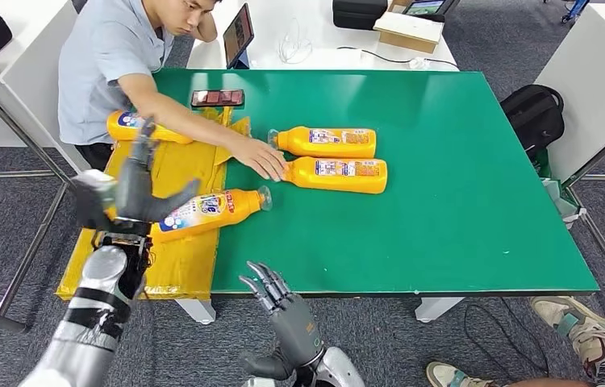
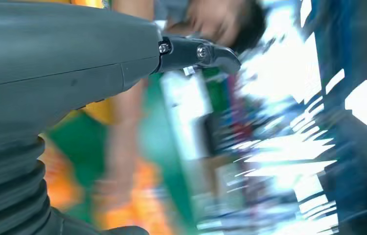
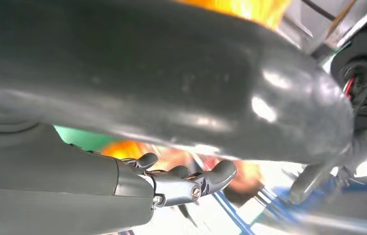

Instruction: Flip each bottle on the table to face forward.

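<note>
Left arm: raised from the lower left of the head view, silver forearm angled up and slightly inward
Left hand (image 1: 139,187): held upright, fingers (image 1: 144,145) extended upward and apart, thumb spread out to the side; nothing is gripped
Left wrist view: the ribbed grey cover and thumb (image 2: 198,53) are seen sharp, the rest is blurred
Right arm: kept low, wrist bent up at the bottom centre of the head view
Right hand (image 1: 279,302): fingers (image 1: 263,278) spread and lightly curled, pointing up and forward; nothing is held
Right wrist view: dark fingers (image 3: 191,178) are seen loosely curled, apart from one another
</note>
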